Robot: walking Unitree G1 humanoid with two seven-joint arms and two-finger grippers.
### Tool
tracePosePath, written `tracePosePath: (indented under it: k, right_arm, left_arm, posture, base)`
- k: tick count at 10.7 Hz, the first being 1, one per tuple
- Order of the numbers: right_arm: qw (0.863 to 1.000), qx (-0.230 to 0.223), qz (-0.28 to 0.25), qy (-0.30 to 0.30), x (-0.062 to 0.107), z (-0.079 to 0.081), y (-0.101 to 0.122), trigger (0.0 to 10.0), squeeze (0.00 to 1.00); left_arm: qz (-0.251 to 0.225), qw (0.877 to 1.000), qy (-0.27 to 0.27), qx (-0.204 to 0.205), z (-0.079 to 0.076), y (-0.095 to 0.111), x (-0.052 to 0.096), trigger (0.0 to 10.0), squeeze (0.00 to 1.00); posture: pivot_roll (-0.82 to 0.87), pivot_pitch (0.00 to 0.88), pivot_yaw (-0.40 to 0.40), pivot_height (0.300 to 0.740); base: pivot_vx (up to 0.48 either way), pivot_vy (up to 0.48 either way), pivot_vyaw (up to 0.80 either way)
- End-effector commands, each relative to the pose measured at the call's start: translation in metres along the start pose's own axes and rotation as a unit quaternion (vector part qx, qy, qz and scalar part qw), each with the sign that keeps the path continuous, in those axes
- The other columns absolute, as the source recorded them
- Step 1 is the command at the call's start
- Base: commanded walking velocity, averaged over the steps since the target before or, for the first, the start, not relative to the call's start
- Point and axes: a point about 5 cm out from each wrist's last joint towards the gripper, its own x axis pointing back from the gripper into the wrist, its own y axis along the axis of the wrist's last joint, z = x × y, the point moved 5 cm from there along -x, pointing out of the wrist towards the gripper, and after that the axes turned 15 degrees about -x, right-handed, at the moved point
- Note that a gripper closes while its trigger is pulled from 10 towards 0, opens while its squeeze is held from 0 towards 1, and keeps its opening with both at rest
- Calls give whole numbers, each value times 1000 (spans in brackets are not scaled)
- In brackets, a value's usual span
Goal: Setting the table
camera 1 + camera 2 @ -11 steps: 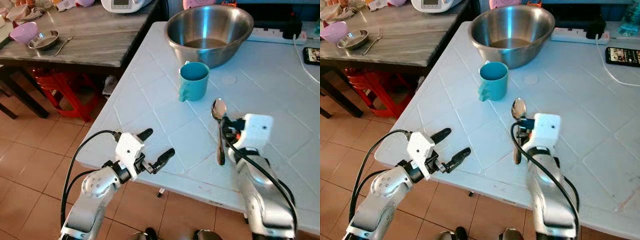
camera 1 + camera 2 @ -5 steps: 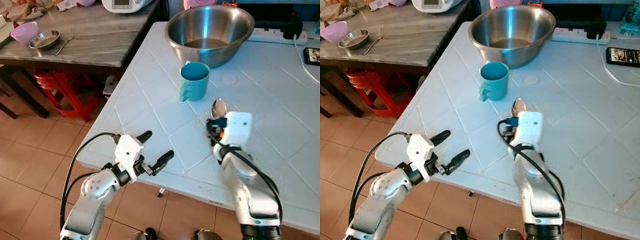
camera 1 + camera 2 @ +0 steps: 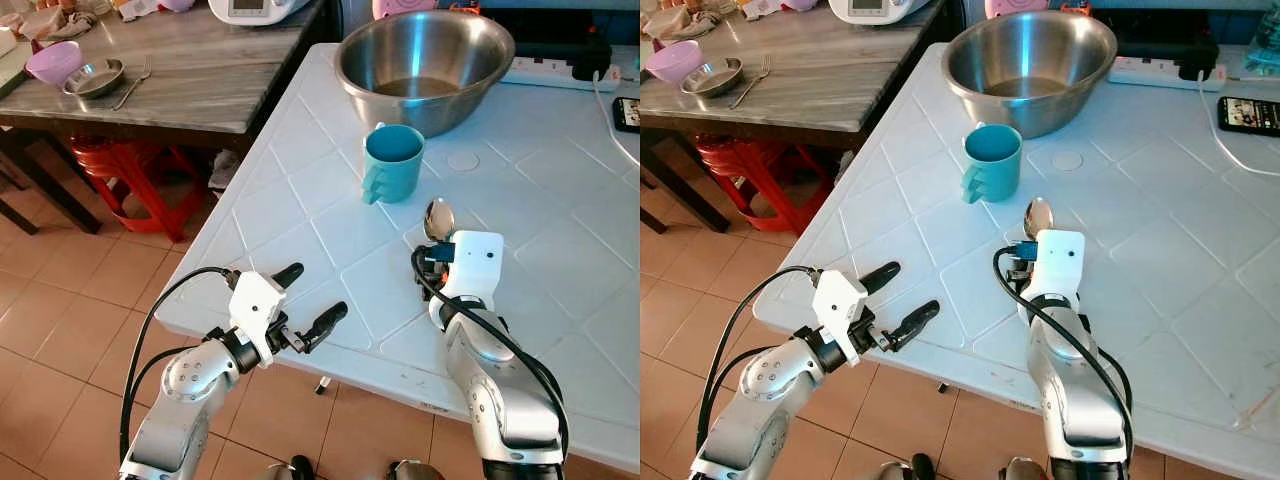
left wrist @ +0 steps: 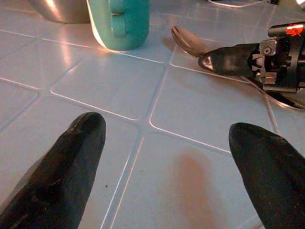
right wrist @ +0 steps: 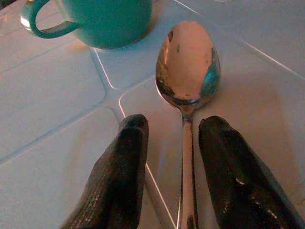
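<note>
Spoon (image 5: 187, 76): lies flat on white bench (image 3: 560, 230), just beside teal cup (image 3: 392, 162), on the side nearer us. Bowl end twd cup and steel basin (image 3: 425, 60); handle runs back twd robot, under R wrist. Long axis approx front-to-back, bowl face up.

R end effector (image 5: 183, 167): low over bench, one finger (image 5: 119, 176) each side of handle just behind spoon bowl. Fingers slightly apart, gap visible both sides of handle in wrist view; not clamped. We judge the straddle is set so a closing squeeze takes the thin handle across its width, near the neck.

L end effector (image 3: 305, 300): hovers at bench's near edge, fingers wide apart, holding nothing. Points across bench twd cup and spoon. We read it as parked, out of R arm's way.

Cup: upright, handle twd bench's L edge. Close to spoon bowl, so any lift should go up or back, not fwd.

Stage (our judgement): grasp on spoon lined up, not yet closed.

Risk: flat handle on smooth bench; tips may slide over it or skid it sideways.

Other: phone (image 3: 1250, 112) and power strip (image 3: 1160, 72) at far R, well apart.
</note>
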Motion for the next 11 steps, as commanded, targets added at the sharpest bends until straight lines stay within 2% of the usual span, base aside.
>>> tracePosePath:
  k: [1, 2, 3, 4, 7, 11]
  right_arm:
    - [999, -2, 36, -39, 3, -17, -17, 10000, 0]
    - [998, 2, 37, -48, 1, -23, -16, 10000, 0]
    - [998, 5, 33, -53, -2, -27, -13, 706, 0]
    - [998, 12, 30, -59, -5, -30, -8, 0, 0]
    - [995, 31, 40, -83, -9, -42, -8, 0, 0]
    - [992, 22, 61, -108, -5, -57, -19, 0, 0]
  left_arm:
    - [7, 1000, 0, 0, 0, -3, 3, 10000, 0]
    - [6, 1000, -2, -1, 0, -3, 3, 10000, 0]
    - [5, 1000, -3, -1, 0, -3, 3, 10000, 0]
    - [4, 1000, -3, -3, 0, -2, 2, 10000, 0]
    - [3, 1000, 0, -11, 6, -1, 2, 10000, 0]
    - [-3, 1000, -18, -6, 2, 2, 3, 10000, 0]
  posture:
    - [-160, 193, 148, 740]
    - [-165, 193, 153, 740]
    - [-167, 193, 153, 740]
    - [-167, 194, 150, 740]
    - [-167, 196, 144, 740]
    - [-166, 196, 151, 740]
  base:
    - [0, 0, 0]
    - [0, 0, 0]
    - [0, 0, 0]
    - [0, 0, 0]
    - [0, 0, 0]
    - [0, 0, 0]
